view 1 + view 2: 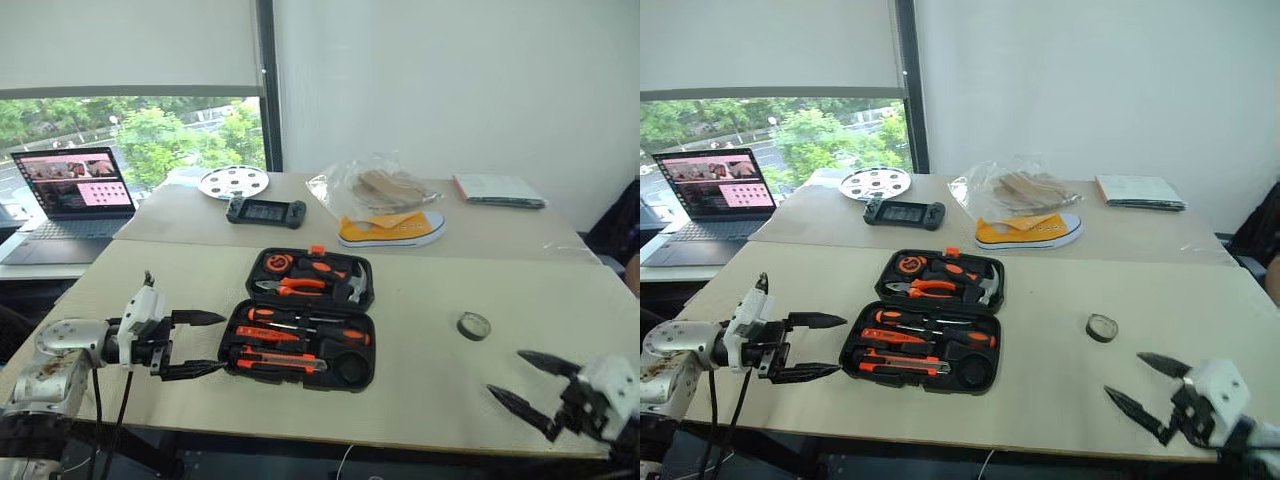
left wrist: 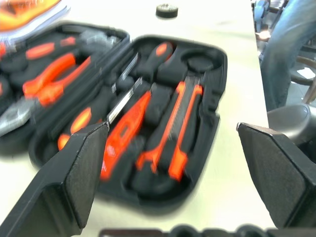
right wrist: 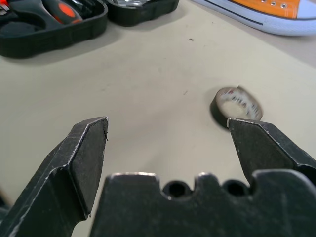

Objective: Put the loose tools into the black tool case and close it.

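the right gripper (image 1: 535, 388), two black fingers on a white mount, hangs at the near right edge of the beige table (image 1: 430, 400) with its jaws spread wide and nothing between them. the left gripper (image 1: 205, 343) sits just beside the near left end of the hinged black moulded-plastic tool case (image 1: 305, 320), likewise released and empty, its fingers bracketing the case's edge without touching it. the case lies open and flat; the orange-and-black screwdrivers (image 1: 300, 322) and the orange-black utility knife (image 1: 278, 362) appear seated in the near half, with a round recess at its right end (image 1: 351, 368) apparently vacant. one item remains out: the small dark tape roll (image 1: 474, 326), lying flat on the table well apart from the case, to its right and beyond the right gripper. judgement: the step in hand is fetching that roll. the right arm is the better placed; it should descend with one finger either side of the ring, close gently so it does not skid on the smooth top, then carry it to the round recess. the laptop (image 1: 70, 190), handheld console (image 1: 265, 211) and yellow shoe (image 1: 392, 229) beyond are not concerned.
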Controlling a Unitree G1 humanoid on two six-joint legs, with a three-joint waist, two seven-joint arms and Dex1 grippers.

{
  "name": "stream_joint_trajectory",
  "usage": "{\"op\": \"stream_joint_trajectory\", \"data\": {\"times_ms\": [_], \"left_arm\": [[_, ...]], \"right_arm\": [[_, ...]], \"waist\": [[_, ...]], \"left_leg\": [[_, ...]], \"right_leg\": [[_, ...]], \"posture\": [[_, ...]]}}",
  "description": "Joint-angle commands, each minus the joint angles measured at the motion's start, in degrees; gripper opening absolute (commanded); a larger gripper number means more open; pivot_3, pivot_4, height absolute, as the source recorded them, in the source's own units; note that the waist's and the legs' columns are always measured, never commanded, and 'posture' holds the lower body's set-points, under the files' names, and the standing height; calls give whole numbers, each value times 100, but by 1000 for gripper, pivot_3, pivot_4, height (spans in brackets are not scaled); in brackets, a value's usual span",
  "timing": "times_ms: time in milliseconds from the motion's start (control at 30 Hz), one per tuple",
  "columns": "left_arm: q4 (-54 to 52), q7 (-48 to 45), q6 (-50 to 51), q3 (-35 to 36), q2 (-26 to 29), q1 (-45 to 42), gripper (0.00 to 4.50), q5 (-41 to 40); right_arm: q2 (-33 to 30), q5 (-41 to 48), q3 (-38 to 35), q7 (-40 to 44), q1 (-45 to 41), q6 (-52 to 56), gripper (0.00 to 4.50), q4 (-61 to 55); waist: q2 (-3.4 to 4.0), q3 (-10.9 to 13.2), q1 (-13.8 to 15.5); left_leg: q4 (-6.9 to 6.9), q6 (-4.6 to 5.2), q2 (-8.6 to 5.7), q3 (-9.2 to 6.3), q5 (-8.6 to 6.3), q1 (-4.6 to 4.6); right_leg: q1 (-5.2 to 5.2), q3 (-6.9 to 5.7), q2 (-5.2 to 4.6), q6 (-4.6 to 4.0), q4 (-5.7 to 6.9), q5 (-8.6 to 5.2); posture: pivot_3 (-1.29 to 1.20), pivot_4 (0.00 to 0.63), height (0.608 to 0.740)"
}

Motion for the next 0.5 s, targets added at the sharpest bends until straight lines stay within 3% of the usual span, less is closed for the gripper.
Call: {"op": "stream_joint_trajectory", "data": {"times_ms": [33, 233, 333, 500], "left_arm": [[-103, 23, 71, -73, -108, -80, 4488, -25], [-393, 27, 133, -60, -144, 35, 4488, -96], [-487, 69, 131, -5, -144, 98, 4500, -108], [-650, 124, 93, 47, -196, 163, 4500, -169]], "right_arm": [[-495, -280, 699, 73, -873, 828, 4500, 415], [-745, -1094, 1916, 393, -2656, 945, 4500, 2036], [-700, -1407, 2269, 519, -3197, 844, 3749, 2716], [-522, -1755, 2693, 687, -3821, 664, 2060, 3402]], "waist": [[-1, -1, 0], [-3, 1, -12], [-2, 1, 0], [-2, 2, -2]], "left_leg": [[-2, -2, 0, -2, 2, 3], [-2, -53, 1, -2, 34, -31], [-2, -49, -5, -4, 32, -49], [-2, -34, -11, -2, 24, -64]], "right_leg": [[1, -2, 5, -1, 0, 0], [-24, -17, 19, -51, -2, 20], [-33, -22, 13, -43, -6, 15], [-41, -30, 3, -28, -19, 7]], "posture": [[0, 150, 740], [0, 150, 740], [0, 150, 740], [0, 150, 740]]}}
